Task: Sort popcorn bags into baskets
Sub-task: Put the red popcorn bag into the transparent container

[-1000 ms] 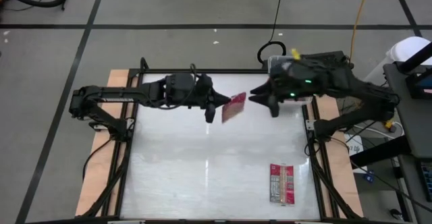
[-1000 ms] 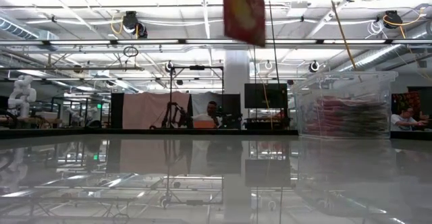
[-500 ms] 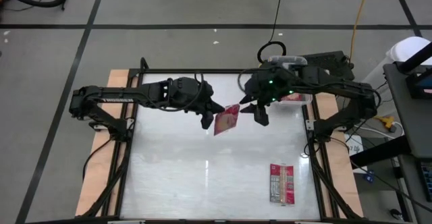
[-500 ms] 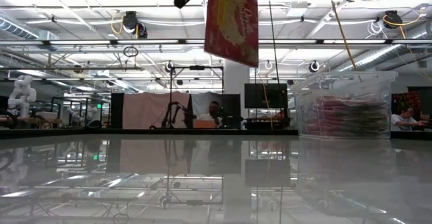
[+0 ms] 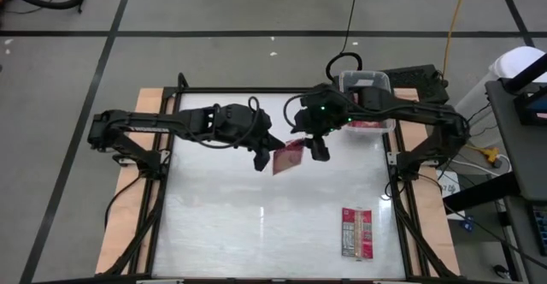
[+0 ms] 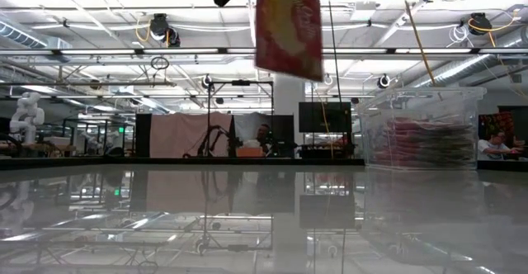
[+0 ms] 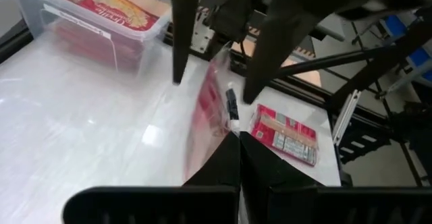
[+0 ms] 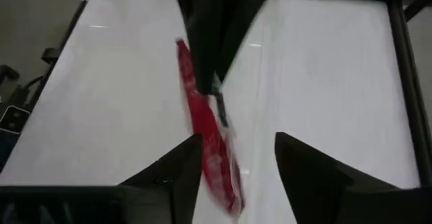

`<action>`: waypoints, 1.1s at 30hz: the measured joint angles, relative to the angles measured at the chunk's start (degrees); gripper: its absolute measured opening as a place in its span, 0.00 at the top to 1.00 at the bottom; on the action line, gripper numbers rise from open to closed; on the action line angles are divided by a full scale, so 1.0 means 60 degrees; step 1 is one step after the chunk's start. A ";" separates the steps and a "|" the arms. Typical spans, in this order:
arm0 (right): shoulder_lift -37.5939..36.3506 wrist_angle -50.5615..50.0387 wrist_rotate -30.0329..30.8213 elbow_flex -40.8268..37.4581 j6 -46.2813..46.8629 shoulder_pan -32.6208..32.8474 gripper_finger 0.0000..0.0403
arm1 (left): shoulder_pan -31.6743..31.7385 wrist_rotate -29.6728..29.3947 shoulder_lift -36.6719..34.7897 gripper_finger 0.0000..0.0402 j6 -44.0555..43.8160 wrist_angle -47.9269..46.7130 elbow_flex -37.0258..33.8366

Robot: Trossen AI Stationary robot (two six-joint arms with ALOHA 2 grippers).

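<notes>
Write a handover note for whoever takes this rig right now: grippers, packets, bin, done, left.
Left gripper: shut on a flat red popcorn packet, held in the air over mid-table.
Right gripper: open, its fingers either side of that packet, not yet closed on it; looks like a handover.
Clear plastic bin: at the table's far right corner, several red packets already inside.
One more red packet with a grey-white panel lies flat near the front right.
Left: bin the held packet, then the lying one.

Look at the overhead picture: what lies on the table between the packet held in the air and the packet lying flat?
Nothing: in the high view, bare table separates the held packet, shut in the left claw, from the flat packet.
</notes>
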 joint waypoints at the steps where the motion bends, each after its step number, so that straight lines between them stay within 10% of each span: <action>1: -0.0018 0.0046 -0.0075 -0.0048 -0.0147 -0.0003 0.53 | 0.0005 -0.0001 0.0013 1.00 0.0007 -0.0002 0.0000; 9: -0.0009 0.0119 -0.0564 -0.1262 -0.0374 0.0000 0.55 | 0.0023 -0.0036 0.0017 1.00 0.0357 0.0264 -0.0004; 24: -0.0002 0.0474 -0.0749 -0.1578 0.0294 0.0005 0.97 | 0.0025 -0.0425 0.0014 0.97 0.0341 0.0286 -0.0004; 33: -0.0520 0.0045 -0.0739 -0.1585 0.0412 -0.0268 0.98 | -0.0139 -0.2158 -0.0328 0.64 -0.0637 -0.0118 -0.0004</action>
